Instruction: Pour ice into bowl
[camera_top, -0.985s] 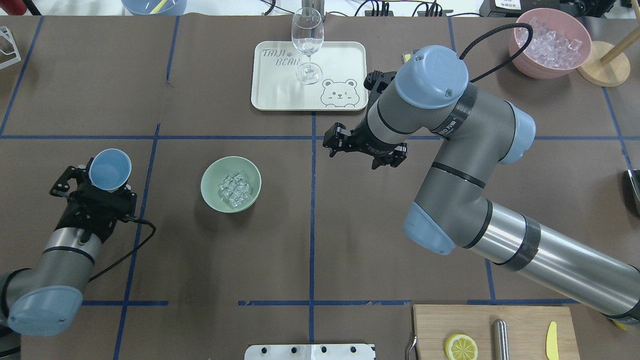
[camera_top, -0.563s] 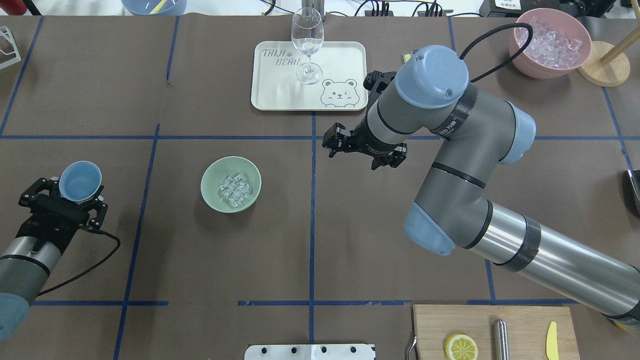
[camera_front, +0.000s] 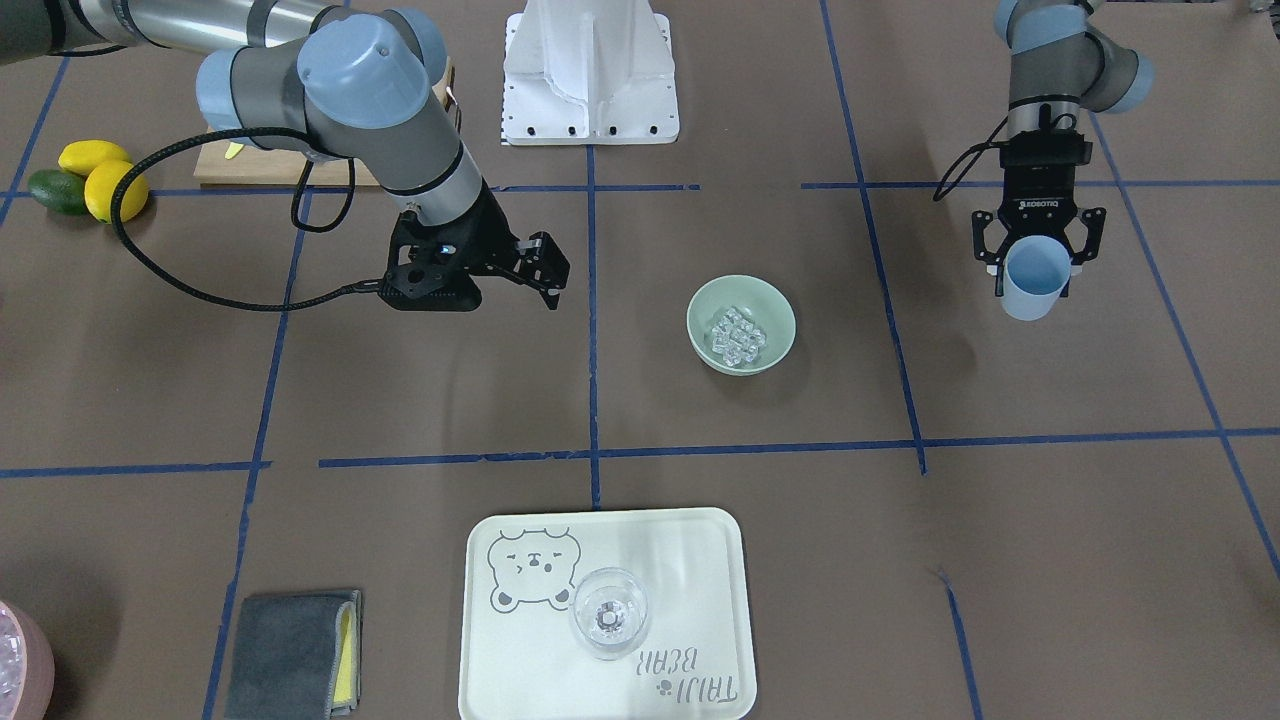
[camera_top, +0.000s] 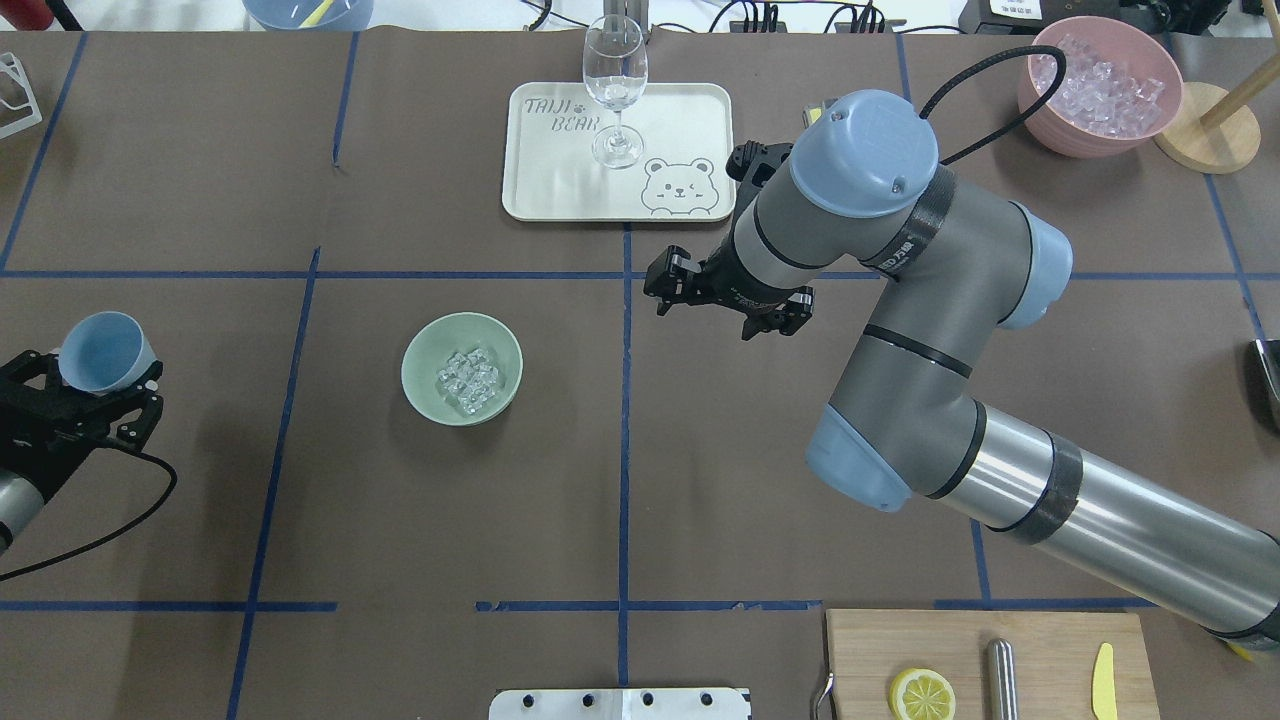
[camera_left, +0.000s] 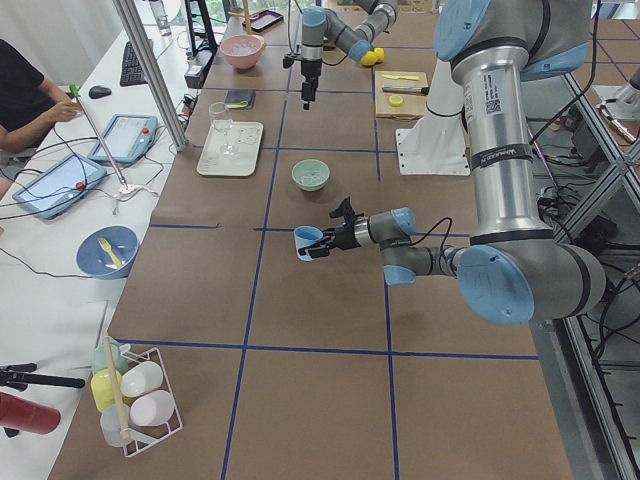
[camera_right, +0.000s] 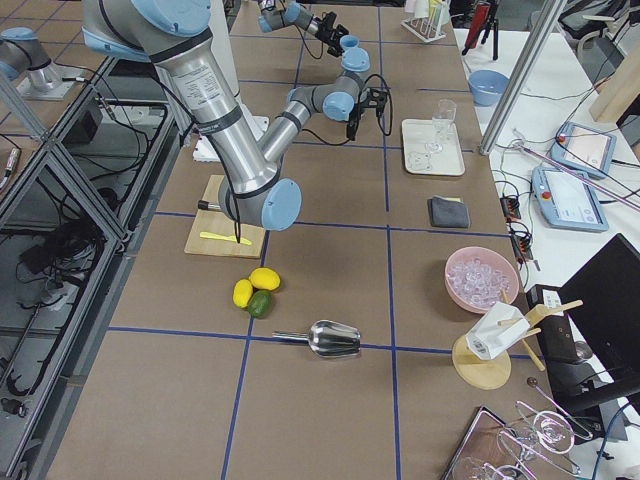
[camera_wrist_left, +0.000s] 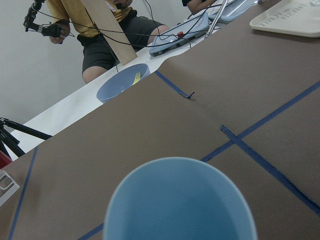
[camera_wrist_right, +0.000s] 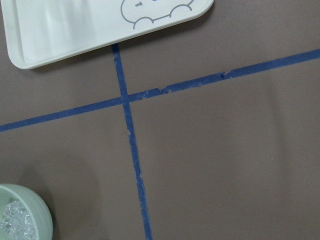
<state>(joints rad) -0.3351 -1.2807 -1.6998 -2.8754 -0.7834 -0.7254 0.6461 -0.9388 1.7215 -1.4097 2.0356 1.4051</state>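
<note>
The ice (camera_top: 468, 381) lies heaped in the bowl (camera_top: 418, 345), so the pour looks done. Well apart from the bowl, the left gripper (camera_top: 92, 376) pinches the blue cup (camera_top: 102, 349), which should go down upright, released only once seated. On the bowl's other side the right gripper (camera_front: 548, 270) hangs spread, empty. The wrist view cuts off the cup's bottom, so a leftover cube cannot be ruled out.

Your tally. Two claws: left claw (camera_front: 1037, 280), right claw (camera_top: 723, 299). One blue cup (camera_top: 103, 352), in left claw's grip. Three bowls: green bowl (camera_top: 416, 346) between the claws, pink bowl (camera_top: 1060, 140), blue bowl (camera_left: 90, 262). Two heaps of ice (camera_top: 468, 380). One each: glass (camera_top: 615, 70), tray (camera_top: 680, 110), board (camera_top: 870, 650), scoop (camera_right: 330, 338), cloth (camera_front: 285, 650). Two whole lemons (camera_front: 112, 190).
</note>
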